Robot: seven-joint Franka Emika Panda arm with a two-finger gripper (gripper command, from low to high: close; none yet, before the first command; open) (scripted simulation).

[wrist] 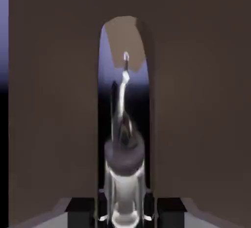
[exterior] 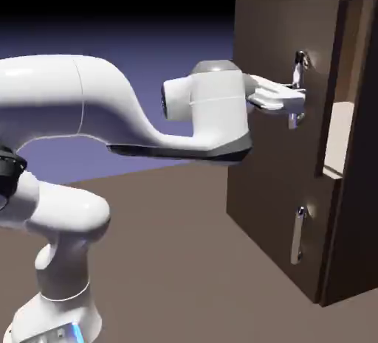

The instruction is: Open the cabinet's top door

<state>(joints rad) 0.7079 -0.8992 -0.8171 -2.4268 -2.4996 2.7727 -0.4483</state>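
The pincer (exterior: 299,99) is closed on the upper handle (exterior: 298,74), its two fingers, small and grey at the tips in the hand view, lying one on each side of the metal. That handle is a long upright bar of smooth, mirror-bright silver; in the exterior view the white fingers cross its middle, so it shows above and below them. It is fixed to the top door (exterior: 269,46), a flat, dark-brown panel, taller than the one beneath and plain all over. Beneath is the lower door (exterior: 316,249), the same dark brown, with a second, shorter silver handle (exterior: 297,235), also upright. So that makes two doors and two handles, one to each.

Both belong to one cabinet (exterior: 362,179), tall and boxy, standing at the exterior view's right. Past the top door's edge on that side there is a gap, and through it I can see one pale beige shelf (exterior: 339,136), smooth and flat.

Back from the pincer comes a single arm (exterior: 218,109), glossy white and rounded, with dark trim. Under it all spreads a matte brown desk (exterior: 162,249).
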